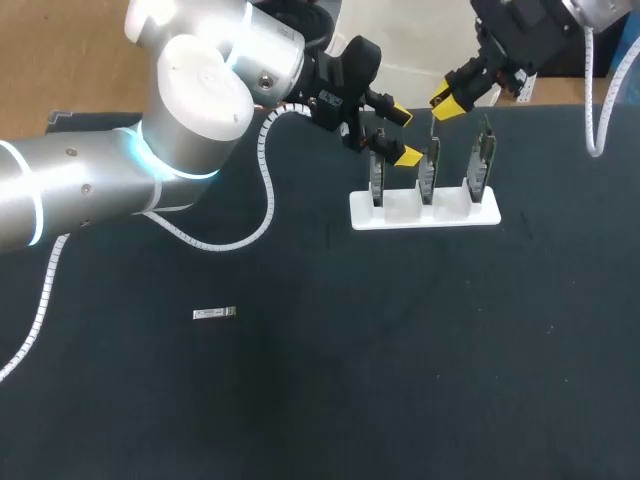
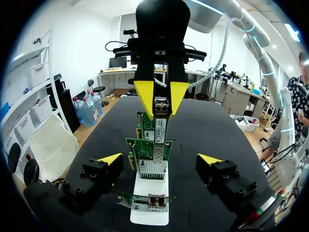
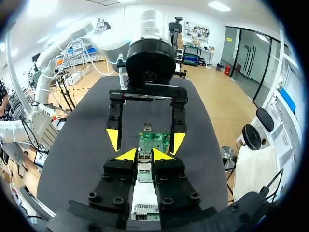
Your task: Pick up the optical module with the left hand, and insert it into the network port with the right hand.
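Right hand has its yellow tips drawn close, clamped from both sides on a small, boxy, silvery metal module, held just at the top edge of an upright green circuit board. Three such boards stand in a row in a white plastic rack. Left hand is spread wide, one finger on each side of the row. A second module lies flat on the dark matte table, well apart from the rack.
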You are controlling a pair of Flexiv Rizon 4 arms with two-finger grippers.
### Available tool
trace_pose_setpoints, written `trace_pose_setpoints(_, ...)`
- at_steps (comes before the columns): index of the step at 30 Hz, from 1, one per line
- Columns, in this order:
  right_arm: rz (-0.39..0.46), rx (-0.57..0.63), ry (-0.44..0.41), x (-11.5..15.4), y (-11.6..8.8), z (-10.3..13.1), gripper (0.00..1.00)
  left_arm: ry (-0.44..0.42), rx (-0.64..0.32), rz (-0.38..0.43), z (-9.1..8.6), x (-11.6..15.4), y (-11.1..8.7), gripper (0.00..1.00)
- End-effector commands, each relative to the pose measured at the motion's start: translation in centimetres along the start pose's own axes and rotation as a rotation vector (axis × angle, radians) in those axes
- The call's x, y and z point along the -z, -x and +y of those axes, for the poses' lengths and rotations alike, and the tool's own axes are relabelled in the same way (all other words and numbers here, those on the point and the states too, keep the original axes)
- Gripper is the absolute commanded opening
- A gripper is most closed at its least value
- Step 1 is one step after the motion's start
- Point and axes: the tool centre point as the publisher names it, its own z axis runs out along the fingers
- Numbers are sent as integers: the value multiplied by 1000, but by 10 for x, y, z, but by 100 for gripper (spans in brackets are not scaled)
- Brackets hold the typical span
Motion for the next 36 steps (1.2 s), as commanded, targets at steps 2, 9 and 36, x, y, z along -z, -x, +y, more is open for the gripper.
trace_pose_setpoints(2,0,-4,-4,-1,-1,0,0,2,0,1,-1,0,0,100)
trace_pose_setpoints(9,1,-13,-1,-3,-4,-1,0,2,0,1,-1,0,0,100)
trace_pose_setpoints(36,-114,-41,56,18,-5,2,100,2,0,1,-1,0,0,100)
